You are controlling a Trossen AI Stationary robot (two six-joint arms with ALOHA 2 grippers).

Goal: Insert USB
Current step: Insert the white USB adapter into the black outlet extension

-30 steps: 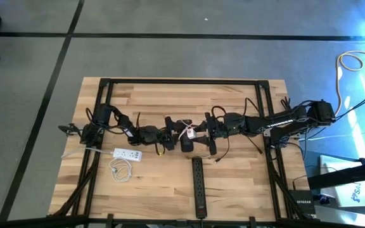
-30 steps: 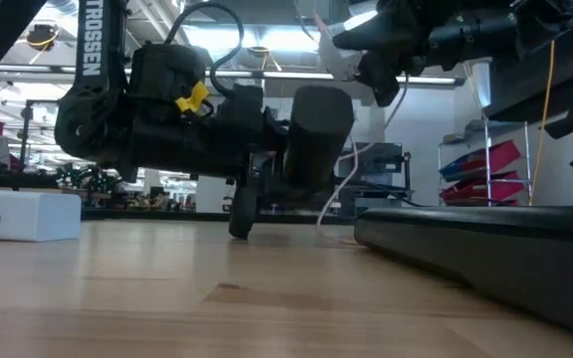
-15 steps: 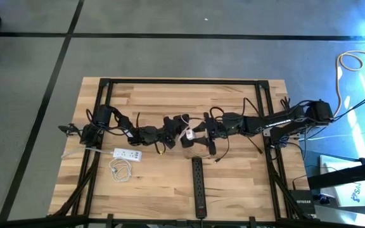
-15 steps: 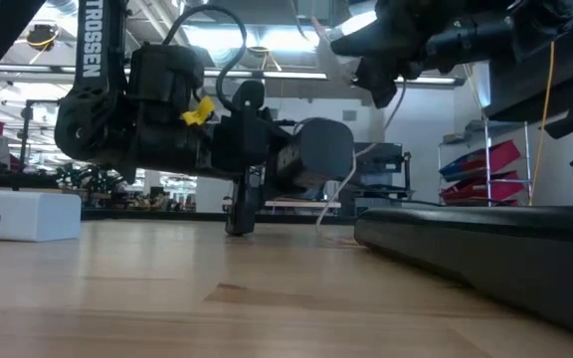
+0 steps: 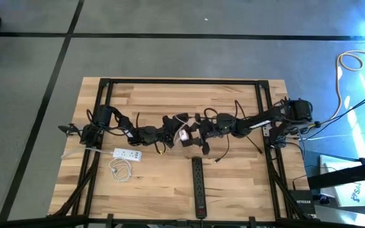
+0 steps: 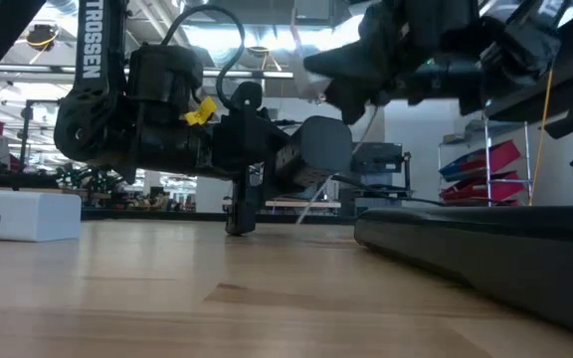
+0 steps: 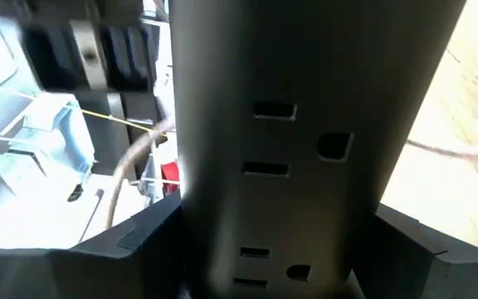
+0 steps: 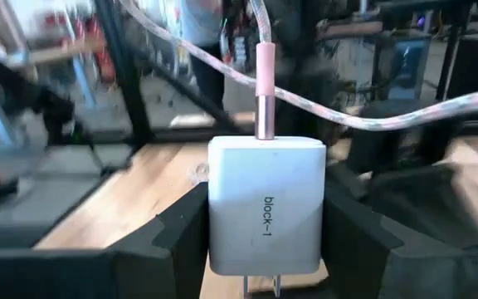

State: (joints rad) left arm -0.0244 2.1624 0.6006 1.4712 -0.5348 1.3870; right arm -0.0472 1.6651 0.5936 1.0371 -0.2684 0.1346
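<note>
Above the middle of the wooden table (image 5: 170, 183), both arms are meeting end to end. The right gripper (image 8: 265, 274) is clamping a white charger block (image 8: 265, 214) between its fingers, prongs pointing out, with a pink cable (image 8: 265, 91) already seated in the block's top port. So the cable-to-block joint looks done; what seems left is plugging the block into a socket.

The left gripper (image 7: 264, 257) is gripping a dark power strip (image 7: 297, 124) across its width, its socket face turned toward the camera; in the low view the strip is lifted wholly off the wood. In the high view the block (image 5: 184, 135) is sitting just beside the left gripper, near the lifted strip, but I cannot tell whether the prongs are lined up with a socket or touching it.

The block is a squarish white cube with rounded edges and "block-1" printed on its side. The cable is thin, pale pink, with a stiff pink collar at the plug, and is looping away loosely.

A second white power strip (image 5: 127, 154) and a coiled white cord (image 5: 120, 168) are lying apart, nearer the left arm's base.
</note>
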